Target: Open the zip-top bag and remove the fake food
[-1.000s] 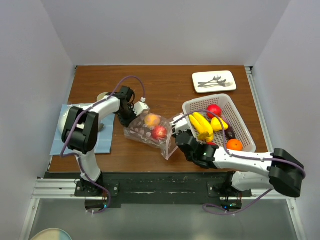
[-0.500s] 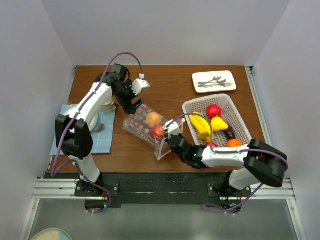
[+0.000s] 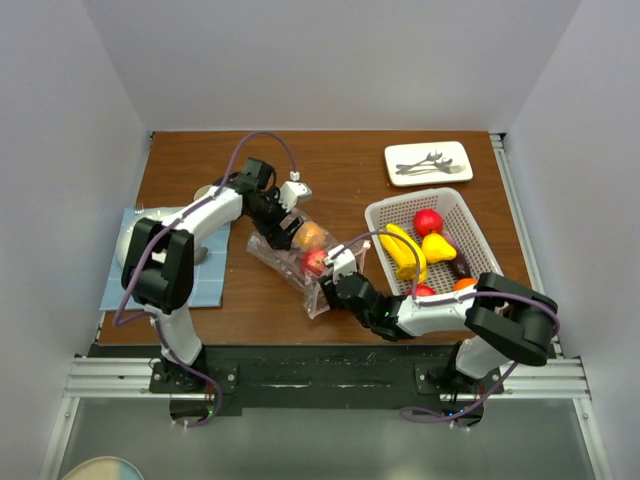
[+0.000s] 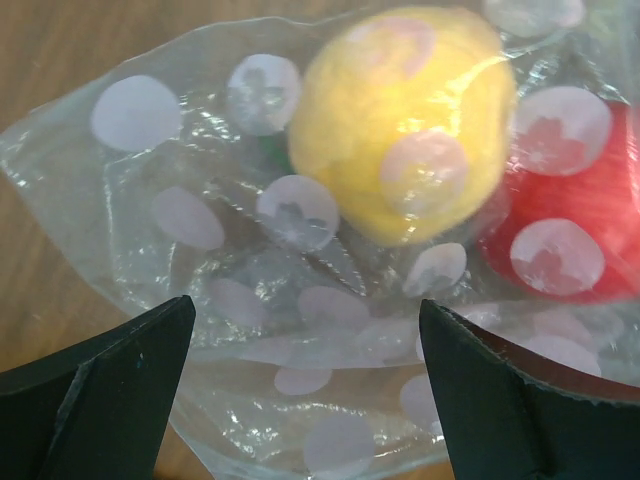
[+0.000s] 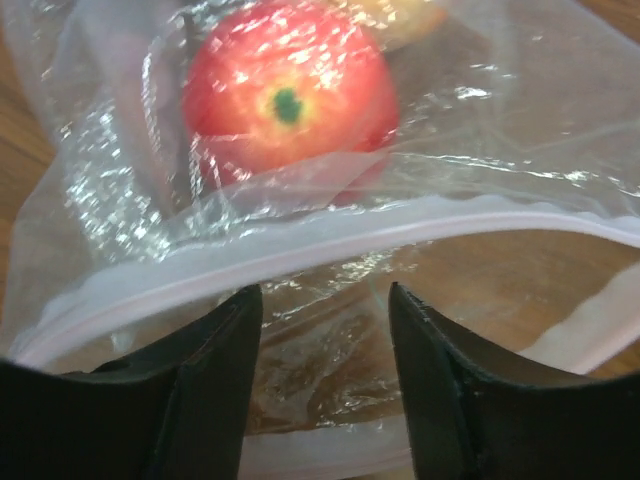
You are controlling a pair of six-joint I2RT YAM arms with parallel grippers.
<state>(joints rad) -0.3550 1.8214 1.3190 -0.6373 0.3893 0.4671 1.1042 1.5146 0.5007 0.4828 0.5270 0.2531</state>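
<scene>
The left arm has dropped from its raised pose of half a second ago, bringing the left hand [image 3: 285, 222] down onto the far end of the bag [image 3: 280, 264]. The right hand [image 3: 336, 287] has crept a little further left, toward the bag's near end.

At the left edge of the desk [image 3: 340, 170] lies a blue cloth [image 3: 120, 278]. The left arm rises over it, bends at the elbow and reaches rightward. Its wrist is tipped down, so the hand looks onto the bag's closed end. Its jaws are spread wide, with one finger [image 4: 110, 390] on each side of the dotted plastic, pinching nothing.

The bag lies slantwise near the middle of the desk, between the two hands. Inside are a yellow fruit [image 4: 400, 120] at the far end and a red apple [image 5: 285, 100] nearer the mouth.

The right arm lies low along the near edge, its forearm running leftward from a sharply bent elbow. Its hand points into the bag's mouth. Its jaws are parted with loose plastic between them, and the zip strip [image 5: 300, 250] crosses just beyond the fingertips; it grips nothing.

Further right stands a white basket [image 3: 486, 245] holding a banana [image 3: 402, 252] and other bright fruit. A plate [image 3: 428, 163] sits at the far right.
</scene>
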